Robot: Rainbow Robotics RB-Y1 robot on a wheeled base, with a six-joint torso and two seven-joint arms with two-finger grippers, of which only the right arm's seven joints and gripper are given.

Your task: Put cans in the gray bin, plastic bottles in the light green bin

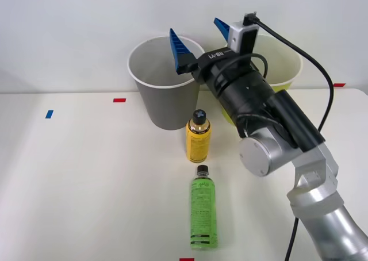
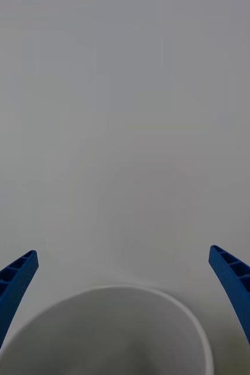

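The gray bin (image 1: 164,103) stands at the back of the table. The light green bin (image 1: 287,81) is to its right, partly hidden behind my right arm. My right gripper (image 1: 193,25) is open and holds nothing, raised high between the two bins with one finger over the gray bin's right rim. A green plastic bottle (image 1: 203,212) with a black cap lies on the table at the front. The wrist view has the open gripper (image 2: 122,251) over the white rim of a bin (image 2: 107,290); I cannot tell which bin. The cans are out of view.
A yellow bottle-shaped container (image 1: 198,139) with a black cap stands upright just in front of the gray bin. Small red and blue tape marks (image 1: 119,100) dot the white table. A black cable runs from the wrist camera back along the arm.
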